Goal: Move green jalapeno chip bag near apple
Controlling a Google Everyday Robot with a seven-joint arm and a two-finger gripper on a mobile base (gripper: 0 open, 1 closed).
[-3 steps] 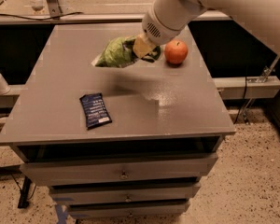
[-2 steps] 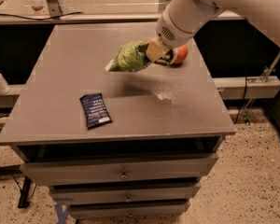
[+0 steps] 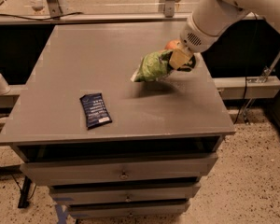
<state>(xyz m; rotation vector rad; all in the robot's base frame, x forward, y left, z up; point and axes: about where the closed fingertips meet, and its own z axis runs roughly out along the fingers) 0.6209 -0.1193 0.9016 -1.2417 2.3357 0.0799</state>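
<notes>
Apple [image 3: 171, 44] mostly hidden behind gripper [image 3: 176, 62] clamping green jalapeno chip bag [image 3: 151, 67].

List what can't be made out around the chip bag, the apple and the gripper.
Camera view:
- The apple: mostly hidden behind the gripper, which holds the green jalapeno chip bag above the right rear of the table.
- Gap between bag and apple: covered by the gripper.
- Bag's lettering: too small to read.
- The arm: cut off by the top and right edges.
- The dark blue packet: print too small.
</notes>
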